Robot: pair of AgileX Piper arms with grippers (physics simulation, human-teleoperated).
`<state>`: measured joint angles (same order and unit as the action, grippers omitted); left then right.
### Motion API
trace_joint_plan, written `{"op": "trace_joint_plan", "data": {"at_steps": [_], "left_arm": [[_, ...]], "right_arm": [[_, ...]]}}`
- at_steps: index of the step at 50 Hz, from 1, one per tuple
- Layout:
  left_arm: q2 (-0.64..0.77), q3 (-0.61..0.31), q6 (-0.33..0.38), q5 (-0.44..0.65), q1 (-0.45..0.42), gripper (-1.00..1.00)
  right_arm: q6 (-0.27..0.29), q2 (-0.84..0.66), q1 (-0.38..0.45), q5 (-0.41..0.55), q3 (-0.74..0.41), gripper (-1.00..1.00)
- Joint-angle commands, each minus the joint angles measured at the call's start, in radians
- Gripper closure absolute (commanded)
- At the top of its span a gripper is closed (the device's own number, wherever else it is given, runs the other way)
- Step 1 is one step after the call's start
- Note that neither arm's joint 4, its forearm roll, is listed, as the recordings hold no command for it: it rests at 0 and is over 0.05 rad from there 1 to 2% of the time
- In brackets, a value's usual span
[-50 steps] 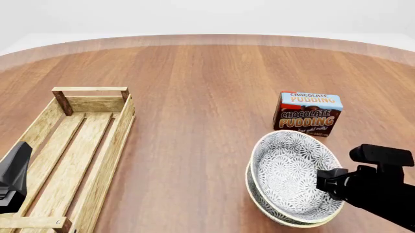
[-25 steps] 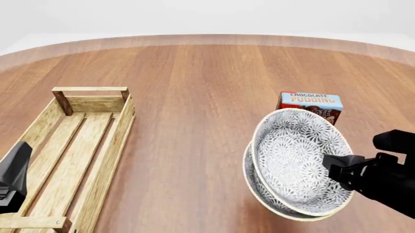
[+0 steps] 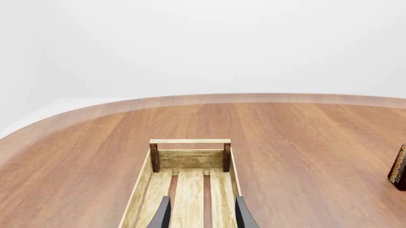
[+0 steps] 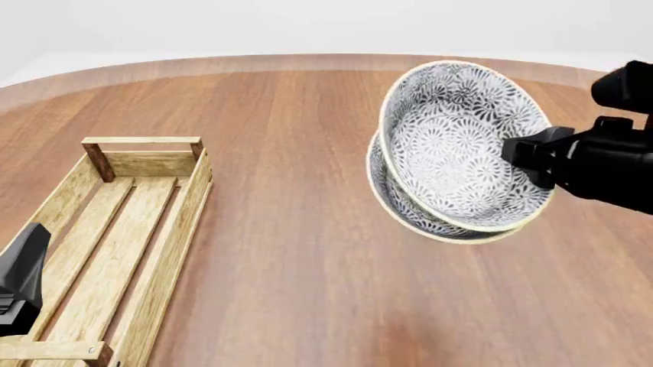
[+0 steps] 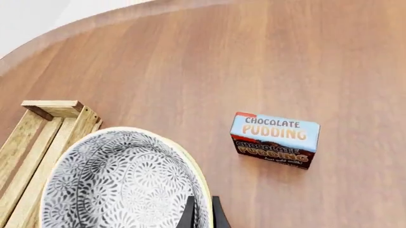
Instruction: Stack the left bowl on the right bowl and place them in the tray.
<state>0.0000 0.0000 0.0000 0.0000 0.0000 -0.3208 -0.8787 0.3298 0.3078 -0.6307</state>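
Stacked bowls (image 4: 459, 149) held aloft, tilted, right gripper (image 4: 522, 157) jaws pinching the near rim: judged best lifted high and carried over to the tray (image 4: 121, 229), left gripper (image 3: 201, 216) jaws parted over its slats in the way; pudding box (image 5: 275, 140) stays clear behind

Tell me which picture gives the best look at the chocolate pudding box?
The right wrist view: the chocolate pudding box sits whole on the table, lettering readable, beside the lifted bowls. The left wrist view catches only a dark sliver at the picture's edge. In the front view the bowls hide it entirely.
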Motion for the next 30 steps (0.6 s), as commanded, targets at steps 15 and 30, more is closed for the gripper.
{"op": "trace_joint_plan", "data": {"at_steps": [15, 30], "left_arm": [[0.000, 0.000, 0.000, 0.000, 0.000, -1.00], [0.000, 0.000, 0.000, 0.000, 0.000, -1.00]], "right_arm": [[0.052, -0.376, 0.153, 0.025, -0.504, 1.00], [0.055, -0.632, 0.294, 0.034, -0.781, 1.00]]}}
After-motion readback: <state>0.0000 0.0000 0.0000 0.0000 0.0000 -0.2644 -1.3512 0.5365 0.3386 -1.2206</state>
